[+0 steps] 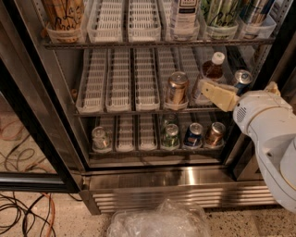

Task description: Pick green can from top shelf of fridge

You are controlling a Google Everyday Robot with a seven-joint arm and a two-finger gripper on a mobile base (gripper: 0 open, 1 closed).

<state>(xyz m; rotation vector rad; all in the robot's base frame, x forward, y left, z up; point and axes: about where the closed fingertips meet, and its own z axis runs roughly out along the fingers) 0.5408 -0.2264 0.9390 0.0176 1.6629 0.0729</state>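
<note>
At the right edge of the middle rack, my beige two-finger gripper point(209, 90) hovered just beside a blue-and-silver can point(177, 88); I could not tell whether it was open or closed. The tall, slim, pale green-and-white aluminium can point(221, 13) stood above, near the right end of the grey wire top shelf point(138, 44) of the black-framed display fridge point(185, 178).
</note>
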